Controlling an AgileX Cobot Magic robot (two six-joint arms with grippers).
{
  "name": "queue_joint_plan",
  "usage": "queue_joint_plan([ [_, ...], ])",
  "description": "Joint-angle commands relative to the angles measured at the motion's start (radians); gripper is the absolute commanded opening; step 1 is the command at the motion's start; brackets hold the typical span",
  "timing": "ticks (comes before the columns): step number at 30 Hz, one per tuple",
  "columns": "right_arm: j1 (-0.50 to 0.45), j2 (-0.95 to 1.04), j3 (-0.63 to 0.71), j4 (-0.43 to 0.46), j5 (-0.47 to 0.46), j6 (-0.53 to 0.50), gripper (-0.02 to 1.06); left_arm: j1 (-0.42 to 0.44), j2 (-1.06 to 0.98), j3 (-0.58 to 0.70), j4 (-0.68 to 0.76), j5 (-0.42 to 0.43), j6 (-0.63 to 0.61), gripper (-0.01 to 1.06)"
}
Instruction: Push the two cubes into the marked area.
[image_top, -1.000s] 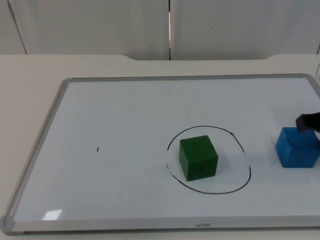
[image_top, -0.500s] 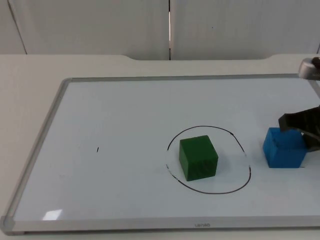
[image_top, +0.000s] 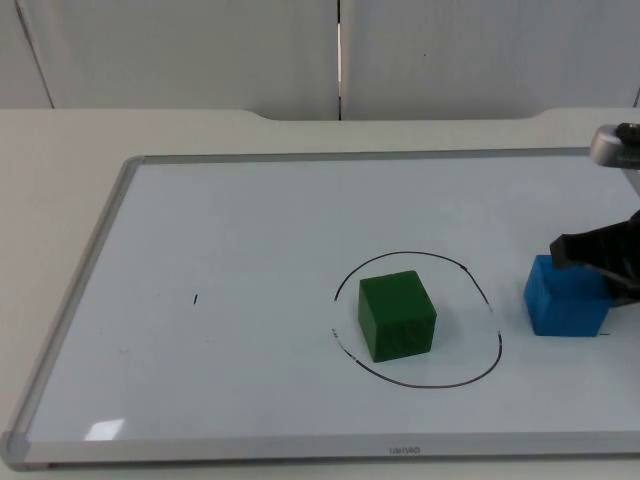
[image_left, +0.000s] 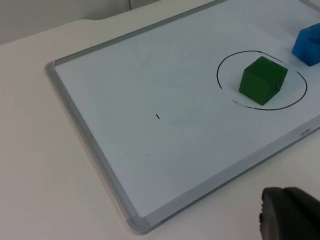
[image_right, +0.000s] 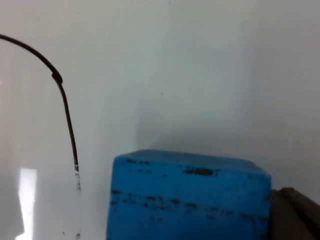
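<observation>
A green cube (image_top: 397, 315) (image_left: 262, 80) stands inside the black drawn circle (image_top: 430, 385) (image_left: 265, 108) on the whiteboard. A blue cube (image_top: 565, 300) (image_left: 307, 44) (image_right: 190, 197) rests just outside the circle's right side, a small gap from the line (image_right: 64, 100). My right gripper (image_top: 603, 258) comes in from the right edge and touches the blue cube's far right side; one dark fingertip (image_right: 295, 215) sits against the cube. My left gripper's black fingertip (image_left: 290, 215) waits off the board near its front edge.
The whiteboard's grey frame (image_top: 100, 230) (image_left: 82, 127) borders the work surface on the beige table. A small black mark (image_top: 196, 298) lies on the board's left half. The grey partition wall (image_top: 200, 50) stands behind.
The right gripper has moved left with the blue cube against it. The cube slid left toward the circle. The green cube stayed put.
</observation>
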Motion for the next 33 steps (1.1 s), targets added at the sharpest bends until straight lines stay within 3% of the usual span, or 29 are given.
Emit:
queue_joint_plan([
  [1, 0.003, 0.0, -0.005, 0.005, -0.025, 0.004, 0.0, -0.004, -0.005, 0.005, -0.002, -0.012, -0.006, 0.0],
  [13, 0.003, 0.0, -0.005, 0.005, -0.068, 0.004, 0.0, -0.004, -0.005, 0.005, -0.002, -0.012, -0.006, 0.0],
  [33, 0.014, 0.0, -0.005, 0.002, -0.044, 0.011, 0.0, -0.004, -0.005, 0.005, -0.002, -0.012, -0.006, 0.0],
])
